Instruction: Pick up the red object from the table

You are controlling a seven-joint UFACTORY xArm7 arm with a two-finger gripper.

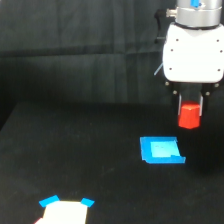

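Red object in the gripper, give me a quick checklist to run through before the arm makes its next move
1. Red object sits between the gripper fingers: ok.
2. Object is off the table, raised above the black cloth: ok, judging by the one view.
3. Grip is secure, no slipping: cannot tell; much of the object hangs below the fingertips.
4. Object hangs straight: ok, it looks roughly upright.
5. Blue square patch is apart from the object, lower and toward the exterior view's left: ok.
6. White piece with blue tape corners at the bottom edge is far from the gripper: ok.
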